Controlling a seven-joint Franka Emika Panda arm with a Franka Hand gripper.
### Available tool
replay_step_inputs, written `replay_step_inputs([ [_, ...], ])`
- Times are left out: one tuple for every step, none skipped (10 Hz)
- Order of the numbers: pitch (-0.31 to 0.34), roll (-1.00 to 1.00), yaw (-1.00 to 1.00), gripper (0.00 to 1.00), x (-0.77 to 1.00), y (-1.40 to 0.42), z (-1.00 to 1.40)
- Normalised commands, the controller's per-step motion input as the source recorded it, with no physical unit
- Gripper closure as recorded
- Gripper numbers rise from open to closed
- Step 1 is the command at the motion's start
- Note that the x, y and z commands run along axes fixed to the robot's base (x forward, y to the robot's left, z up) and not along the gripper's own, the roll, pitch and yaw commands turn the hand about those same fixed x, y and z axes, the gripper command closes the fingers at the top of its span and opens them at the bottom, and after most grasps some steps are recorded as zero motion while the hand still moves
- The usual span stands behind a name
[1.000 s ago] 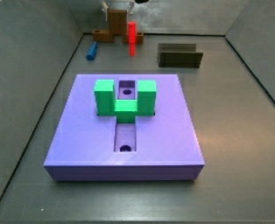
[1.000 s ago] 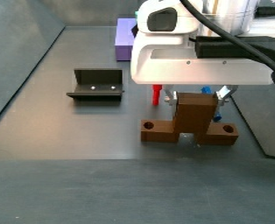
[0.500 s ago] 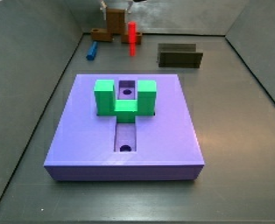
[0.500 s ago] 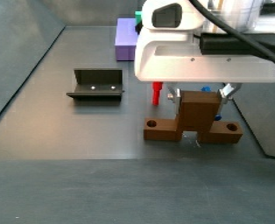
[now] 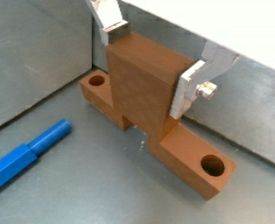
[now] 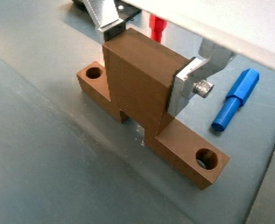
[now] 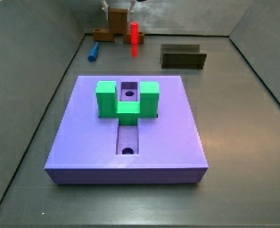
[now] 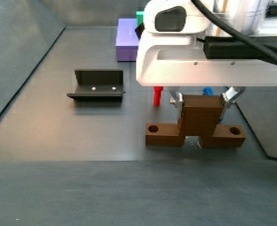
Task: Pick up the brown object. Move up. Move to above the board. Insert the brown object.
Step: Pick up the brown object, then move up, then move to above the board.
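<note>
Gripping the brown object's (image 5: 151, 96) upright block, the claw (image 5: 151, 74), its base partly hidden behind it.

Gripper (image 5: 154, 73) low — jaws clamped

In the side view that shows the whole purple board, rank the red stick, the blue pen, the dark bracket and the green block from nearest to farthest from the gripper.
The gripper is at the far end of the floor, beyond the board.
1. Red stick, right beside it.
2. Blue pen, a little nearer the camera.
3. Fixture, off to the other side.
4. Green block, on the board, clearly farthest.
</note>
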Motion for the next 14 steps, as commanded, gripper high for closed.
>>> replay_step_inputs([
  [0.000, 0.00, 0.00, 1.00, 0.00, 0.00, 0.00],
  [0.000, 0.00, 0.00, 1.00, 0.00, 0.00, 0.00],
  [0.000, 0.00, 0.00, 1.00, 0.00, 0.00, 0.00],
  [0.000, 0.00, 0.00, 1.00, 0.00, 0.00, 0.00],
  [0.000, 0.00, 0.00, 1.00, 0.00, 0.00, 0.83],
  [0.017, 0.00, 0.02, 1.00, -0.01, 0.00, 0.77],
  [0.032, 0.03, 0.01, 1.00, -0.02, 0.01, 0.51],
  [0.026, 0.06, 0.01, 1.00, 0.01, 0.00, 0.22],
  [0.000, 0.00, 0.00, 1.00, 0.00, 0.00, 1.40],
  [0.033, -0.03, 0.00, 1.00, -0.03, -0.01, 1.40],
  [0.038, -0.01, 0.00, 1.00, -0.05, -0.01, 1.40],
  [0.023, 0.01, 0.00, 1.00, 0.01, 0.00, 1.40],
  [0.048, -0.01, 0.00, 1.00, 0.05, 0.02, 1.40],
  [0.093, 0.00, 0.00, 1.00, 0.02, 0.00, 0.65],
])
